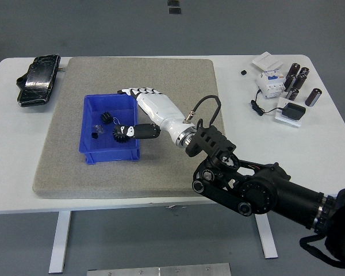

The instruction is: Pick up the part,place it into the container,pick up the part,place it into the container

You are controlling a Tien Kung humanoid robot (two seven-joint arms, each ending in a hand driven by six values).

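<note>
The open rectangular blue plastic container (89, 129) stands upright on the grey pad, on its left half. Inside it lies a larger black metal gear with teeth (122, 138), flat near the front right corner, partly hidden. A smaller black gear part (106, 117) lies near the back wall. A tiny black piece (94, 135) and a small clear piece (100, 129) lie at the left, between them.

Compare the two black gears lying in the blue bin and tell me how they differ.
The larger gear is clearly bigger than the small gear. The larger gear lies toward the near right of the blue bin, partly covered by the right hand's thumb; the small gear lies farther back and is fully exposed. Both are black, toothed, and resting on the bin floor.
</note>
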